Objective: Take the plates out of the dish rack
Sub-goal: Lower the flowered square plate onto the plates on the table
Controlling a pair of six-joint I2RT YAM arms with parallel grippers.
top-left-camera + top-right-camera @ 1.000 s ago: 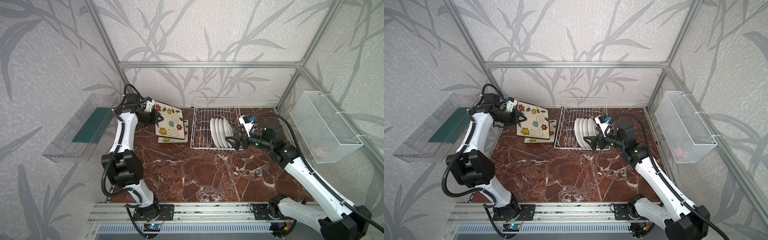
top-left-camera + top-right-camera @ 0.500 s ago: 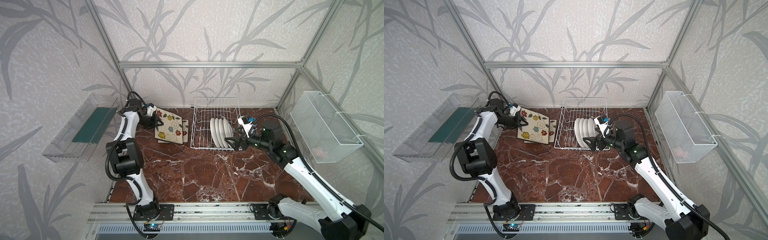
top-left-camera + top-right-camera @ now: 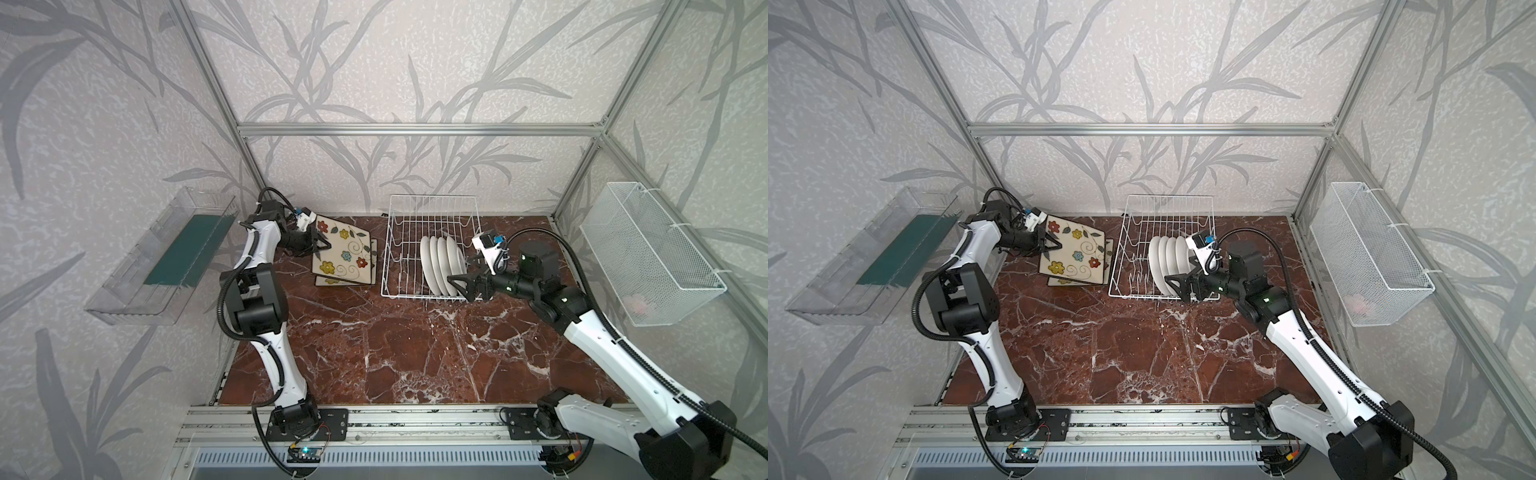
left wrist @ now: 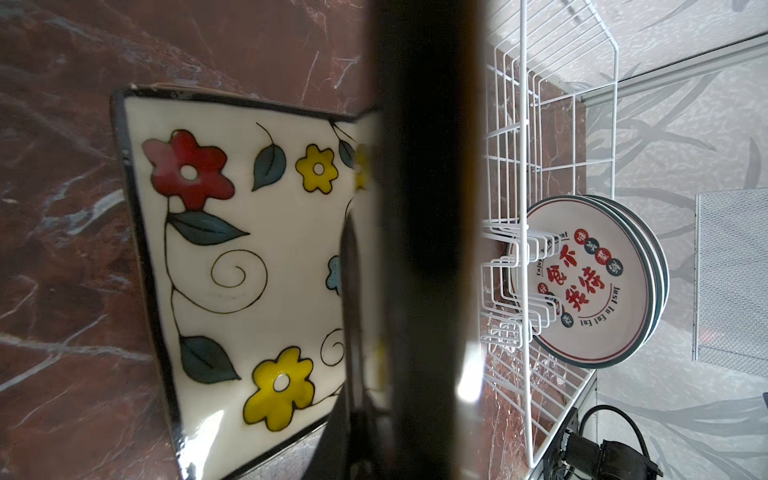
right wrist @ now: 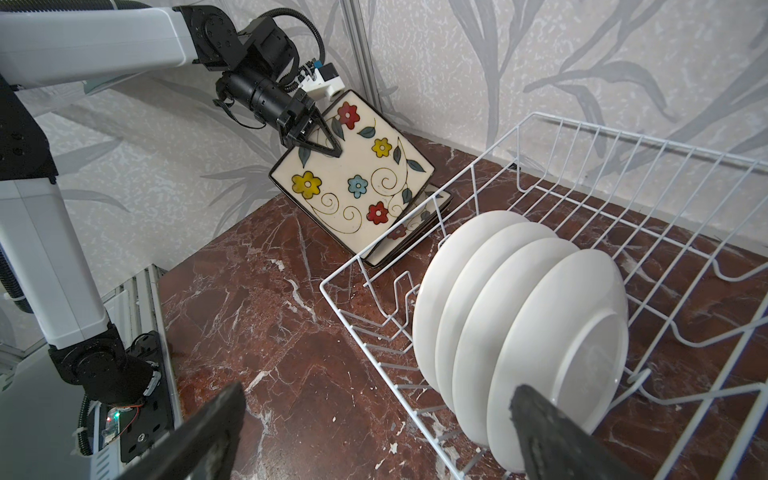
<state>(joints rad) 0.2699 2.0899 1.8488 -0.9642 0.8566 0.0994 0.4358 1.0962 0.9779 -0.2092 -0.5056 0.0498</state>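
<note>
Jaws: your left gripper [image 5: 325, 146] clamps the flowered square plate [image 3: 343, 253] beside the white wire rack [image 3: 432, 212]; right gripper [image 3: 462, 286] gapes.
Grip: take round white plates [image 5: 519, 324] by rims; probably slick, brittle.

Both top views look steeply down from high in front, nearly alike. Each wrist camera sits close behind its pincer: the left pincer [image 3: 321, 246] faces the square plate [image 4: 249, 249] it clamps, and the right pincer [image 5: 378, 397] faces the round plates [image 5: 519, 332] just ahead. All four views share the rack [image 3: 432, 216].

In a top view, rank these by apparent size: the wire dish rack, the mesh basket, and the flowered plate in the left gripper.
1. mesh basket, though it hangs up the wall, likely nearer the camera, so its lead over the rack is unsure.
2. dish rack.
3. flowered plate, held by the left gripper.
</note>
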